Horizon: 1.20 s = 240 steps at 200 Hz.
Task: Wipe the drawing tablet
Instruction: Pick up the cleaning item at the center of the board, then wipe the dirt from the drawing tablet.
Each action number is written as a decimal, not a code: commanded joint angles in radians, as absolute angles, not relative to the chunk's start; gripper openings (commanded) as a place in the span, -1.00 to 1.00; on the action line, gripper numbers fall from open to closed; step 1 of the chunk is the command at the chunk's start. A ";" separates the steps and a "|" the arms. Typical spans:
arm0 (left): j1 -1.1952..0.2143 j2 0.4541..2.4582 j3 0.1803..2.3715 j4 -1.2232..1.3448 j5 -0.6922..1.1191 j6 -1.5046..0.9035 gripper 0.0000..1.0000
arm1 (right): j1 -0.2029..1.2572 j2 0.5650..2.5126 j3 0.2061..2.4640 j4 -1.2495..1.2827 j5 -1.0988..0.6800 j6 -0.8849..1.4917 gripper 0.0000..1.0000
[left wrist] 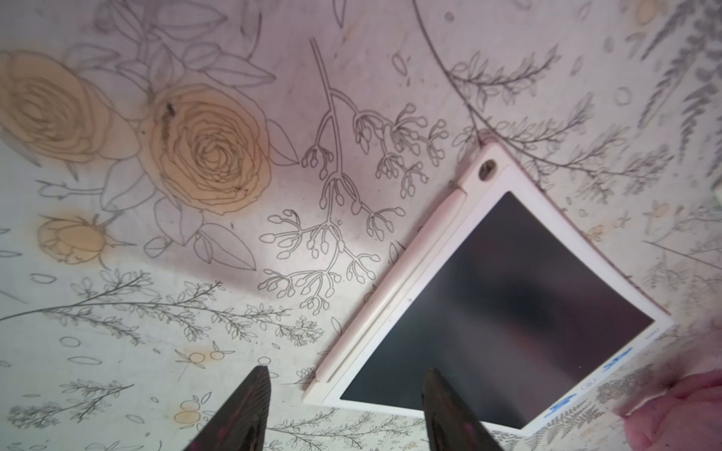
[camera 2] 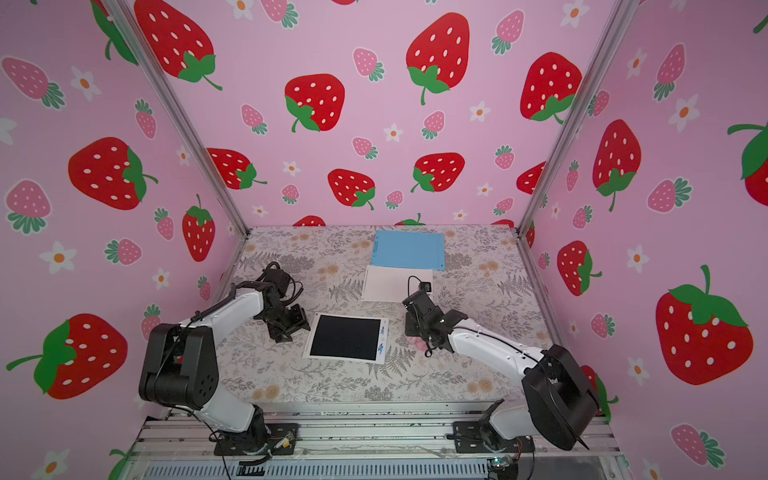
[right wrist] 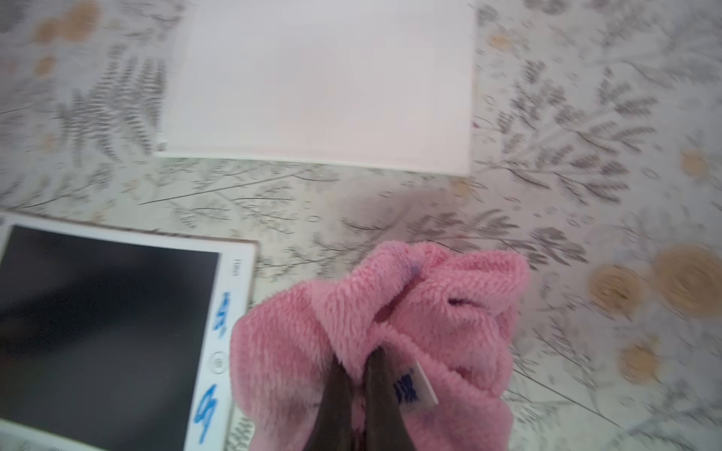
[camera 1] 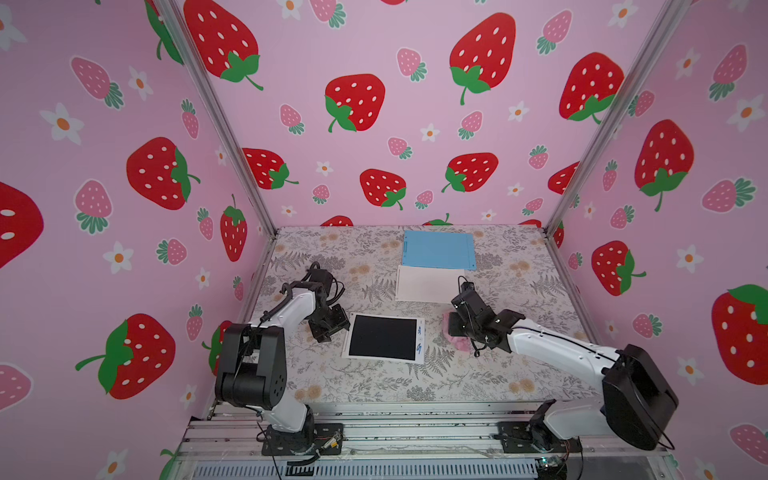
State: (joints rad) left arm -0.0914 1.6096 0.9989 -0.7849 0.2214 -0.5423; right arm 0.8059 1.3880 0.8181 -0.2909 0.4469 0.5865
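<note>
The drawing tablet [camera 1: 384,338] is seen flat on the floral tabletop [camera 1: 374,386] between the two arms, dark screen up, with blue marks [right wrist: 211,402] on its white side bezel. The right gripper [right wrist: 357,375] is clamped on a bunched pink fleece cloth [right wrist: 429,312], which lies just beside the marked bezel. The left gripper [left wrist: 344,406] is held apart-jawed and empty over the tablet's opposite edge. A white sheet [camera 1: 424,284] and a blue board [camera 1: 438,249] are noted farther back
</note>
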 commanded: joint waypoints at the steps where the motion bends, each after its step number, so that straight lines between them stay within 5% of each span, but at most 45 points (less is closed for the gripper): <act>1: -0.086 1.606 0.983 -0.812 0.235 -0.465 0.27 | 0.895 1.408 0.790 -0.040 0.500 0.490 -1.00; 83: -0.091 1.662 0.950 -0.761 0.160 -0.453 0.24 | 1.041 1.737 0.939 0.186 0.425 0.401 -1.00; 166: -0.162 1.754 0.939 -0.713 0.152 -0.528 0.12 | 0.970 1.756 0.757 0.163 0.479 0.483 -1.00; 240: -0.172 1.778 0.969 -0.781 0.077 -0.587 -0.02 | 0.970 2.004 1.065 0.142 0.318 0.352 -1.00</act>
State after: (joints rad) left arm -0.1631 1.6989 0.9821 -0.7559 0.1307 -0.5583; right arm 0.9733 1.9373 1.0084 0.2340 0.4129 0.4023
